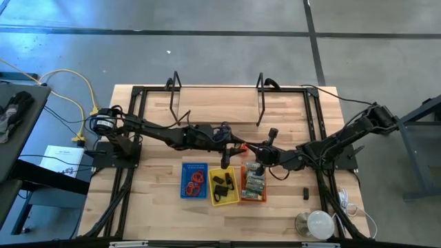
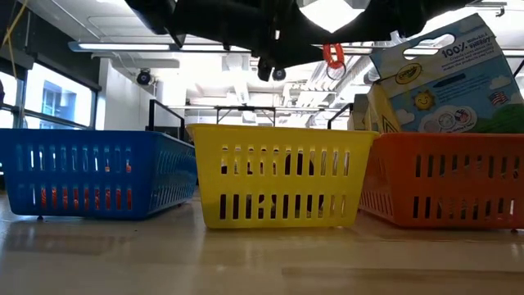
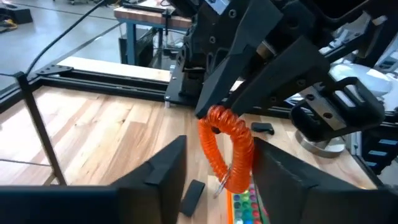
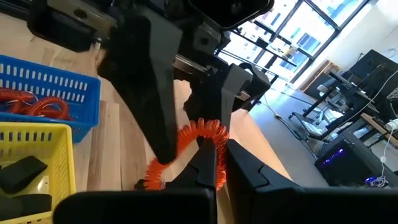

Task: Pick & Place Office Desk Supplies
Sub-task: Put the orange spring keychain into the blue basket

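The right tool (image 4: 214, 163) pinches a red coil band (image 3: 225, 146) in the air above the trays, and the left tool (image 3: 214, 171) straddles it with fingers spread. The handover goes best if the left clamps firmly first, then carries it to the blue tray (image 1: 193, 180).

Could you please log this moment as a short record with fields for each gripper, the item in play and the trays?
item in play: red coiled plastic loop, in the air between both grippers, above the trays
right gripper: shut on the loop
left gripper: fingers either side of the loop, not clamped
blue plastic tray: holds more red coils
yellow plastic tray: holds black pieces
orange plastic tray: holds a crayon box
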